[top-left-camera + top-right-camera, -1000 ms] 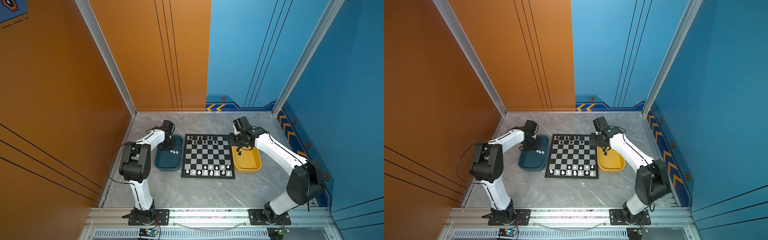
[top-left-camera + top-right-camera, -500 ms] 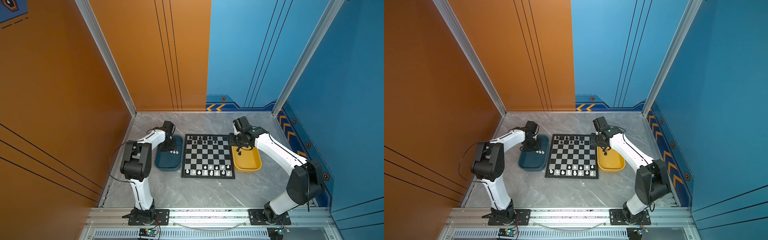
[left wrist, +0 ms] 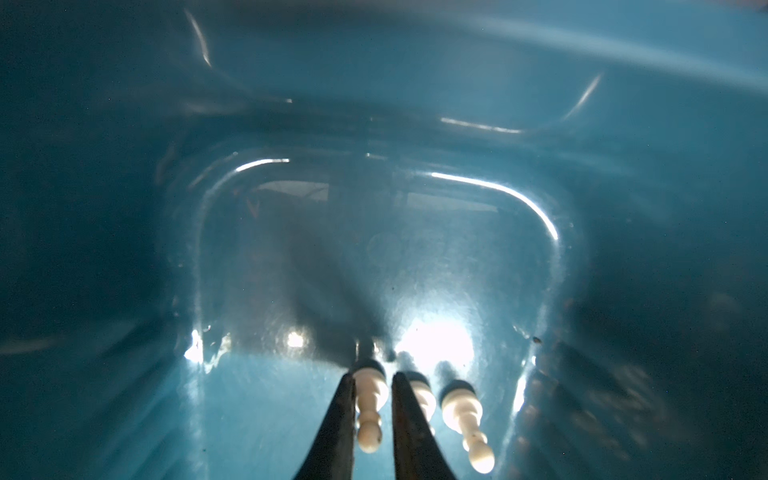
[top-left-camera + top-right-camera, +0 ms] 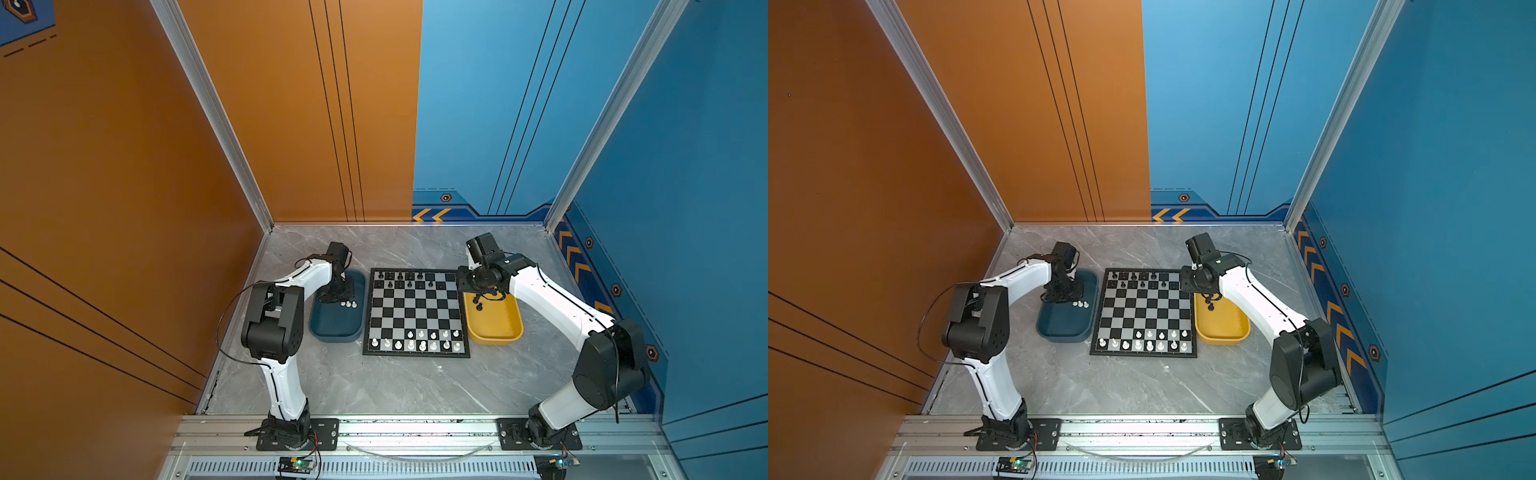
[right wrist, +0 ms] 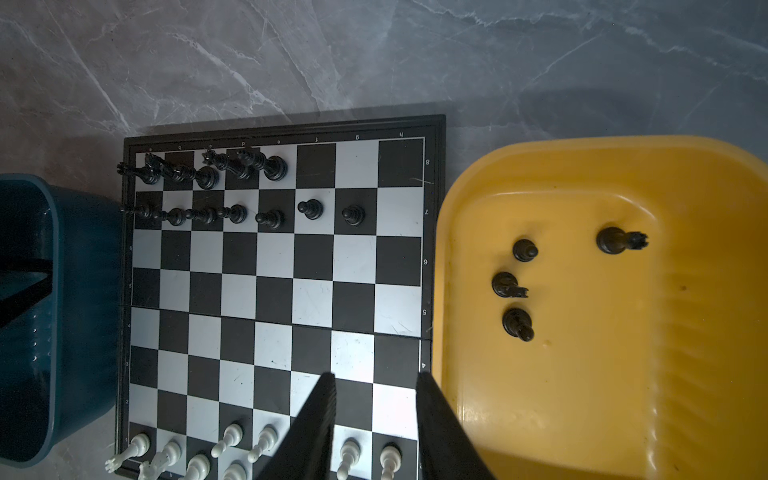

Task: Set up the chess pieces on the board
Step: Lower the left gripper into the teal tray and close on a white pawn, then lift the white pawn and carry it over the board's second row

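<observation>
Left pincer [image 3: 373, 377] closing around white pawn [image 3: 368, 401] in blue tray [image 3: 374, 249]; right pincer [image 5: 376, 376] spread.

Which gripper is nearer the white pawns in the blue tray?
Left gripper: fingers around one white pawn. Right gripper hangs across the board, near the yellow tray.

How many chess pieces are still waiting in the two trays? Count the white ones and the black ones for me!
In the blue tray, white pieces: 3
In the yellow tray, black pieces: 4
Total: 7
</observation>
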Robot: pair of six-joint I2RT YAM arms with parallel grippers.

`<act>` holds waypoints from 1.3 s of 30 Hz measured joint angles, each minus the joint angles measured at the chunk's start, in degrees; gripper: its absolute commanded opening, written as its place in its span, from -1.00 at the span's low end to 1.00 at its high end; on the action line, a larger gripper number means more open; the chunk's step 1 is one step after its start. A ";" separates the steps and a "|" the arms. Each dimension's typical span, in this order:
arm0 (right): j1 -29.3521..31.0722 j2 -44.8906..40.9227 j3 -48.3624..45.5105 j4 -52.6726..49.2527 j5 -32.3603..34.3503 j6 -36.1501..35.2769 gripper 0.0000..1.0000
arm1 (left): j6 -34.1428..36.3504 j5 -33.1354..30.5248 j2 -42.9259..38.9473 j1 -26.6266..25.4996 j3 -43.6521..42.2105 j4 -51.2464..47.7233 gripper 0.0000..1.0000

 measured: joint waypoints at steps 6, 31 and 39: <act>0.00 0.00 0.00 0.00 0.00 0.00 -0.30 | 0.17 -0.02 0.00 -0.09 0.00 -0.04 -0.85; 0.00 0.00 -0.39 0.15 -0.02 0.00 -0.30 | 1.14 -2.71 -10.38 -4.68 2.89 -7.45 -1.00; 0.02 -0.42 -1.40 0.15 0.00 0.02 -0.30 | 2.64 -3.08 -12.57 -15.58 5.79 -11.02 -1.00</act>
